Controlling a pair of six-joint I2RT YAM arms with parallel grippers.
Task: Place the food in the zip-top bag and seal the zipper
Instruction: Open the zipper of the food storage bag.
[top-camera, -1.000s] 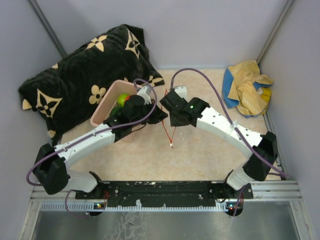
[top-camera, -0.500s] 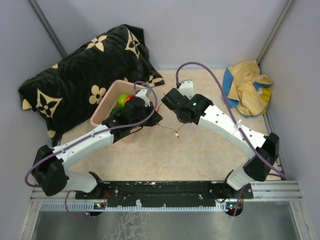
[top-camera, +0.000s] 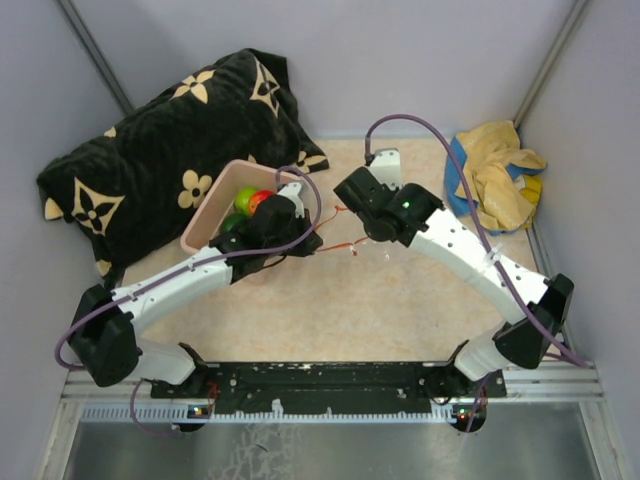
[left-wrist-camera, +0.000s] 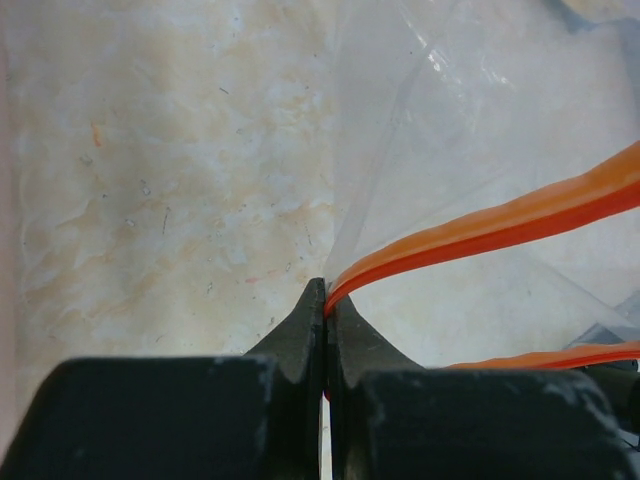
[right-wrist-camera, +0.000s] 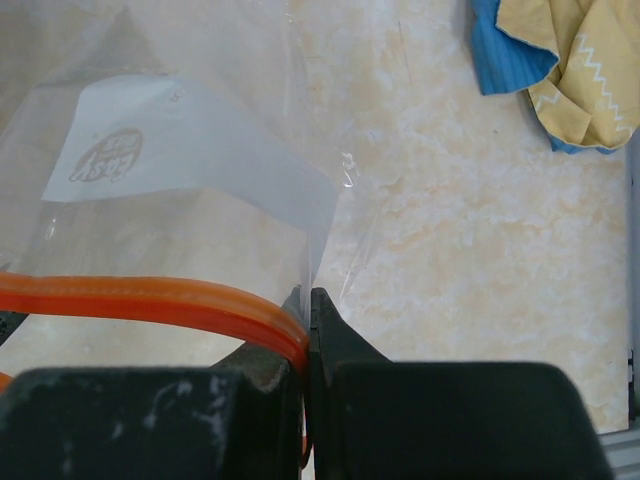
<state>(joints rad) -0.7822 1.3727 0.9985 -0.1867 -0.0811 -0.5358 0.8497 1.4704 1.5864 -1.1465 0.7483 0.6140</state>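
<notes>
Now that the right gripper (right-wrist-camera: 308, 300) has just clamped the thin orange-red zipper strip (right-wrist-camera: 150, 298), left gripper (left-wrist-camera: 325, 300) pinching its other end | clear plastic zip-top bag (right-wrist-camera: 190, 150) stretches between them | glossy toy food (top-camera: 250, 198) waits unbagged in pink tub (top-camera: 203, 228)

Both arms are the same build: the left arm (top-camera: 182, 284) and right arm (top-camera: 455, 245) have white shells between chunky black joints. A purple cable (top-camera: 400, 118) loops behind each set of jaws. A small green light (top-camera: 407, 207) glows just behind the right ones. The fingers (left-wrist-camera: 290, 345) are matte black wedges, scuffed with pale specks.
</notes>
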